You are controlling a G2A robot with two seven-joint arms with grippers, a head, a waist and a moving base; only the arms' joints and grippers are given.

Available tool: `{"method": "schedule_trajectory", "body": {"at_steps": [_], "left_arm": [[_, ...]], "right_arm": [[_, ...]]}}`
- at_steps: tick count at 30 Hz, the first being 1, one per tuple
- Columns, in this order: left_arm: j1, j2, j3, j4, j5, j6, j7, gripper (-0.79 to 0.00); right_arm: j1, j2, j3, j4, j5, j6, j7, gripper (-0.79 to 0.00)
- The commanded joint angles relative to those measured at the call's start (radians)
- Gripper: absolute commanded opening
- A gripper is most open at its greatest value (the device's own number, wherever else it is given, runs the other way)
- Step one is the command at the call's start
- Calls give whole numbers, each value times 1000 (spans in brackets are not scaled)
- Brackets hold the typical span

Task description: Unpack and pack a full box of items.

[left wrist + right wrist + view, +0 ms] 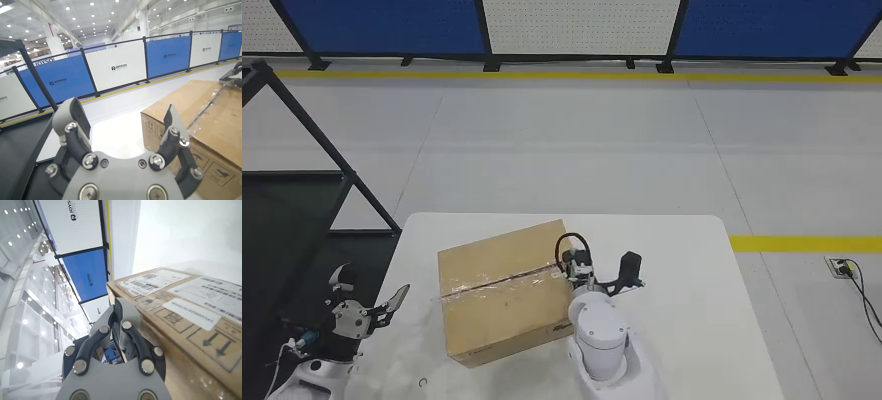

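The taped cardboard box [507, 290] sat on the white table [682, 300]. The left claw [122, 106] hung released near its left side (by the table's edge). The right claw [117, 306] was clenched at the box's upper right edge.

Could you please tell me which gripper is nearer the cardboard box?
Right. The right gripper sits beside the cardboard box, at its labelled side; the left gripper hangs apart off the opposite side.

White table [682, 300], blue-white fence [582, 25], perhaps floor socket [840, 267]
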Motion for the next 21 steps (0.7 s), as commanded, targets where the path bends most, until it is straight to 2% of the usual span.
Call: {"method": "schedule_trajectory", "body": {"at_steps": [1, 3, 6, 14, 15, 16, 17, 18, 19, 20, 21], "left_arm": [[0, 0, 0, 0, 0, 0, 0, 0], [0, 0, 0, 0, 0, 0, 0, 0], [0, 0, 0, 0, 0, 0, 0, 0], [0, 0, 0, 0, 0, 0, 0, 0], [0, 0, 0, 0, 0, 0, 0, 0], [0, 0, 0, 0, 0, 0, 0, 0], [0, 0, 0, 0, 0, 0, 0, 0], [0, 0, 0, 0, 0, 0, 0, 0], [0, 0, 0, 0, 0, 0, 0, 0], [0, 0, 0, 0, 0, 0, 0, 0], [0, 0, 0, 0, 0, 0, 0, 0]], "right_arm": [[2, -1, 5, 4, 10, 13, -2, -785], [-6, -1, 6, -8, 16, 11, 4, -785], [-37, 0, 9, -64, 20, -67, 6, -785], [-171, 27, 16, -252, 81, -412, -39, -785], [-188, 32, 18, -265, 87, -439, -45, -622], [-204, 35, 24, -279, 95, -465, -67, -129], [-218, 39, 24, -287, 106, -482, -78, 0], [-218, 39, 24, -287, 106, -482, -78, 0], [-214, 38, 24, -285, 102, -478, -74, -769], [-219, 39, 25, -288, 106, -484, -78, -726], [-219, 39, 24, -288, 106, -484, -79, -637]]}}
